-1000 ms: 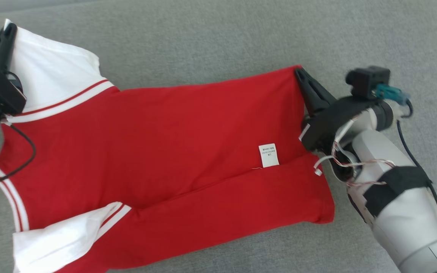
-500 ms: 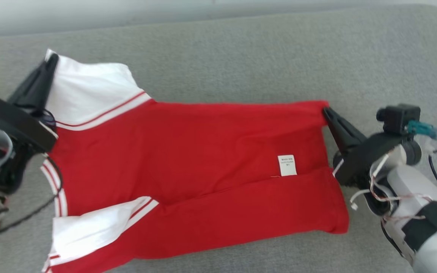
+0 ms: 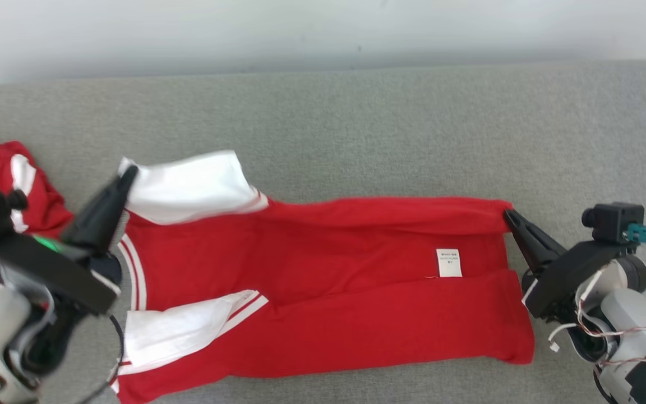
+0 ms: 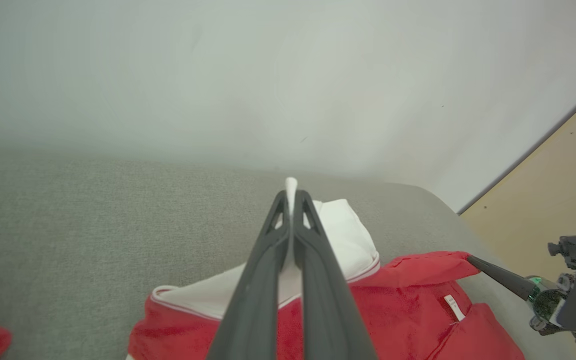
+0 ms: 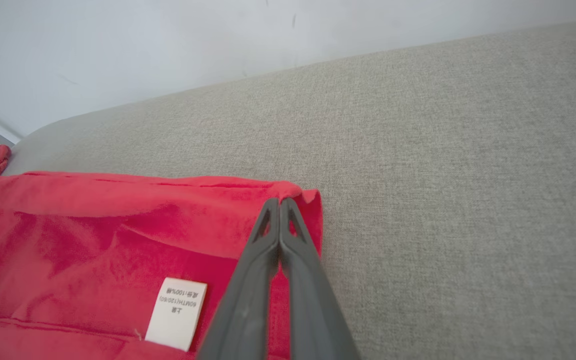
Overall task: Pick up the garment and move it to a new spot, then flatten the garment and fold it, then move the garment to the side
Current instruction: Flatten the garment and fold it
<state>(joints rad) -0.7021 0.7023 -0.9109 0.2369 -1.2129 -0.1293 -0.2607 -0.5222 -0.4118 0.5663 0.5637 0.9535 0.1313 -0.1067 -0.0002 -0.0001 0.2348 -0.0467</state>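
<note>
Pinching the garment [image 3: 328, 292] on the grey cushion [image 3: 356, 112], the left gripper [image 3: 128, 173] clamps its white sleeve [image 3: 188, 185], the right gripper [image 3: 507, 214] its red hem corner [image 3: 488, 212]. Both have raised that far edge since a second ago; the fold looks begun.

The left gripper [image 3: 128, 171] pointed up from the lower left, fingers pinched on the garment [image 3: 328, 269]. The right gripper [image 3: 507, 214] slanted in from the lower right, clamped on its corner.

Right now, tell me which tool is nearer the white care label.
Right. The right tool pinches the red hem corner beside the care label; the left tool grips the white sleeve far across.
</note>
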